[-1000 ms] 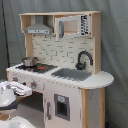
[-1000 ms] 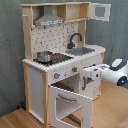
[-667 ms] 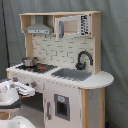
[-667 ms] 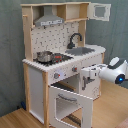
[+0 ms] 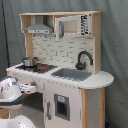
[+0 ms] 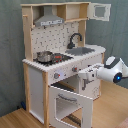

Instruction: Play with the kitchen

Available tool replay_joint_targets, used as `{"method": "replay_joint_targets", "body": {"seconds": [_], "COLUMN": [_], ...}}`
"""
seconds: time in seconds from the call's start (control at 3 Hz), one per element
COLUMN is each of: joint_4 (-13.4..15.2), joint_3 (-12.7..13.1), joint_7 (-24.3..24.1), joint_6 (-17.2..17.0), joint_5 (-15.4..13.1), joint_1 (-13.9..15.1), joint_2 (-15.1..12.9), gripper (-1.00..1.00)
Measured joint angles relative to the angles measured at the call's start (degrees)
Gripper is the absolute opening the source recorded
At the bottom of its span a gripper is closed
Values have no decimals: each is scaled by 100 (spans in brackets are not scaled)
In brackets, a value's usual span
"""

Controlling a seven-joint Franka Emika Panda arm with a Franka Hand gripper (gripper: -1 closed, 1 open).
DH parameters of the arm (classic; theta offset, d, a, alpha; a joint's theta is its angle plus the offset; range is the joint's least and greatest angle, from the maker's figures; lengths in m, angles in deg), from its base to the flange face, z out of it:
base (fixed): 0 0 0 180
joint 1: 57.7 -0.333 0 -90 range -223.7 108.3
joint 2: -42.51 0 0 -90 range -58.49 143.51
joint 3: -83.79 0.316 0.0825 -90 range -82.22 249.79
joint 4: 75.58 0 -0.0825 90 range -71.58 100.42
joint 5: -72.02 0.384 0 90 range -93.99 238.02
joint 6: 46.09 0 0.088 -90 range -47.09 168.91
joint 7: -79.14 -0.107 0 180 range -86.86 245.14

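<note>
The kitchen (image 5: 60, 65) (image 6: 55, 60) is a tall white and light-wood toy unit. It has a range hood (image 6: 50, 20), a black faucet (image 5: 82, 59) over a grey sink (image 6: 85, 50), and a steel pot (image 6: 44, 56) on the stove. Its oven door (image 6: 72, 102) hangs open, swung outwards on its side hinge. In the second exterior view my gripper (image 6: 87, 78) sits just in front of the knob panel, above the open door. In the first exterior view my white arm (image 5: 11, 92) is at the lower left, covering the oven front.
The upper cabinet's small door (image 6: 100, 11) (image 5: 70, 25) stands open. A rounded wooden counter end (image 5: 97, 80) sticks out beside the sink. Grey curtain hangs behind the kitchen, and a wooden floor (image 6: 15, 117) lies below it.
My arm has shifted slightly in front of the knob panel. The oven door stays open and nothing on the kitchen has moved.
</note>
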Motion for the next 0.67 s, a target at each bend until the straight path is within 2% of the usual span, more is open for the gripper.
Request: {"method": "replay_joint_targets", "body": {"seconds": [0.33, 0.67], "joint_4": [-109, -344], "joint_3": [7, 10], "joint_7": [6, -205], "joint_6": [411, 732], "joint_5": [-201, -201], "joint_1": [346, 773], "joint_2": [54, 55], "gripper": [100, 100]}}
